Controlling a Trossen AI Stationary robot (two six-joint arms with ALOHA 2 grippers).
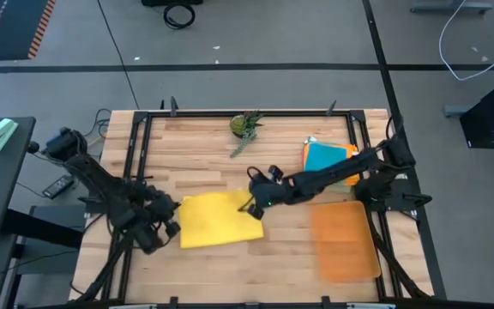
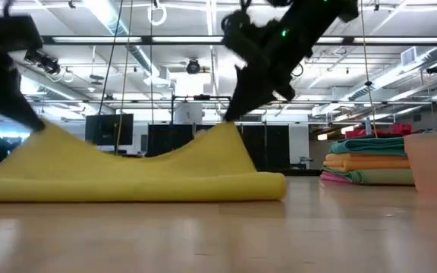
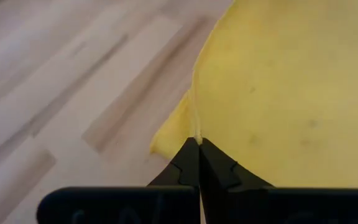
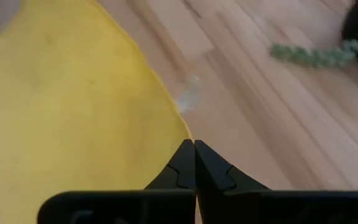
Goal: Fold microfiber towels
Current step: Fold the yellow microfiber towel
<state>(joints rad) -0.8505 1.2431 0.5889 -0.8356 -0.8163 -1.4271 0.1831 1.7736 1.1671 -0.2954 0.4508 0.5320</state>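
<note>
A yellow microfiber towel [image 1: 217, 220] lies in the middle of the wooden table, its near part [image 2: 127, 188] resting on the top. My left gripper [image 1: 172, 226] is shut on its left edge. My right gripper [image 1: 250, 206] is shut on its right edge. In the low view both held points stand up as peaks, and the cloth sags between them. More folded towels [image 1: 326, 158] in teal, orange and pink are stacked at the far right. My left gripper pinches the towel's left edge [image 3: 195, 127] between its fingertips, coming slanting down from the table's left. That edge is lifted off the table [image 2: 40, 127]; the cloth slopes down from it. My right gripper pinches the towel's right edge [image 4: 180, 129] at its fingertips, slanting down from the table's right. The held spot is raised into a peak [image 2: 226, 129], with the cloth falling away from it to the table.
A translucent orange bin stands at the near right. A small green plant [image 1: 245, 126] stands at the far middle. Bare wood shows between the towel and the plant and along the near edge.
</note>
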